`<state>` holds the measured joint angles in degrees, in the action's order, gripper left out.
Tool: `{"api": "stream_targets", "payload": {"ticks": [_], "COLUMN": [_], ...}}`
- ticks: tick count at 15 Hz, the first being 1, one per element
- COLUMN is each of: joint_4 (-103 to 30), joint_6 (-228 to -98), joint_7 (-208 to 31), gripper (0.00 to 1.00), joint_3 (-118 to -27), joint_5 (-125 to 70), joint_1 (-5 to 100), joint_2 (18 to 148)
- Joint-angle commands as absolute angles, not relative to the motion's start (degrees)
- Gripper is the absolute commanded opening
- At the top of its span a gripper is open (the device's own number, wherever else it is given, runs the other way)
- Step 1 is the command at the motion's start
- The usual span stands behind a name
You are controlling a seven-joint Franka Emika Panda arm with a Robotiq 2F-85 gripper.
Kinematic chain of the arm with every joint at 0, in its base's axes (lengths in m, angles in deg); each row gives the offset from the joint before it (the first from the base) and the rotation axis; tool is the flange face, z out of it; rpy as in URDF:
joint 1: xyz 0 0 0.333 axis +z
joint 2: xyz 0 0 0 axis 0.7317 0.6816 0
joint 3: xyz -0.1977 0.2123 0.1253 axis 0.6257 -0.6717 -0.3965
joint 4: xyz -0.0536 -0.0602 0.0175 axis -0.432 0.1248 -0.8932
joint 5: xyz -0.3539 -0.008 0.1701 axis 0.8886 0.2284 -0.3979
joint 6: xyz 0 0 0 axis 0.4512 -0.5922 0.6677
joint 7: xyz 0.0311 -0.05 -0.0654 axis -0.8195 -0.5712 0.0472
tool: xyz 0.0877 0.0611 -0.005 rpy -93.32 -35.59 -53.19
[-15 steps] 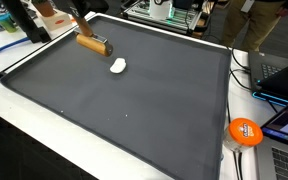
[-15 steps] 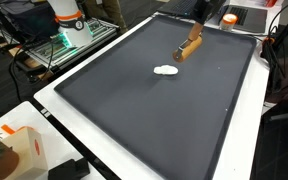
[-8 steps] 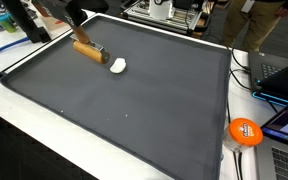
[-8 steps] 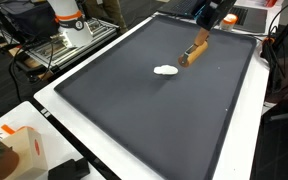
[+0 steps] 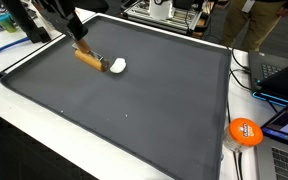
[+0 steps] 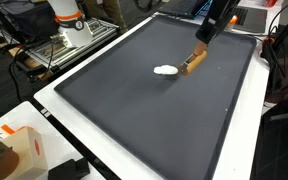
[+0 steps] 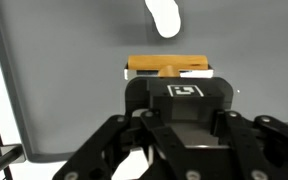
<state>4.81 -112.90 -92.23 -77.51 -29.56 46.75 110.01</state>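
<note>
Dark grey mat (image 5: 154,110) laid over a white-edged counter (image 5: 34,120); lab benches and cabling stand behind.

Item 1. Gripper (image 5: 81,47), black, at about 11 o'clock on the mat in an exterior view. It is clamped on the upper end of item 2, pinching it between the fingers. In the wrist view its housing fills the lower half of the picture.

Item 2. Wooden-handled tool (image 5: 89,58), also seen at (image 6: 194,61) and (image 7: 168,67). It has a tan handle with a tan wooden roller head in a metal frame. It is tilted, with the handle up in the gripper and the head down toward the mat (whether the head rests on the mat cannot be told).

Item 3. White oval lump (image 5: 117,66), lying flat on the mat. It is just beside the tool's head, at roughly 4 o'clock from it in that exterior view. In the wrist view it sits at 12 o'clock (image 7: 165,17), with a strip of bare mat between it and the tool.

Item 4. Clear jar with an orange lid (image 5: 245,131), off the mat on the counter's white edge at 4 o'clock. It is well apart from items 1 to 3.

Item 5. Robot base (image 6: 69,22), white with an orange ring, beyond the mat at 11 o'clock in an exterior view.
</note>
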Motion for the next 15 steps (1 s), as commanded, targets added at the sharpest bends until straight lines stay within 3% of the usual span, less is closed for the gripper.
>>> {"api": "stream_targets", "payload": {"ticks": [1, 15], "joint_4": [10.31, 19.7], "joint_6": [-110.15, -97.2], "joint_7": [-93.07, -92.95], "gripper": [0.22, 0.22], "joint_3": [-77.48, -77.03], "joint_5": [-29.99, -27.76], "joint_1": [46.59, 48.39], "joint_2": [113.91, 118.29]}}
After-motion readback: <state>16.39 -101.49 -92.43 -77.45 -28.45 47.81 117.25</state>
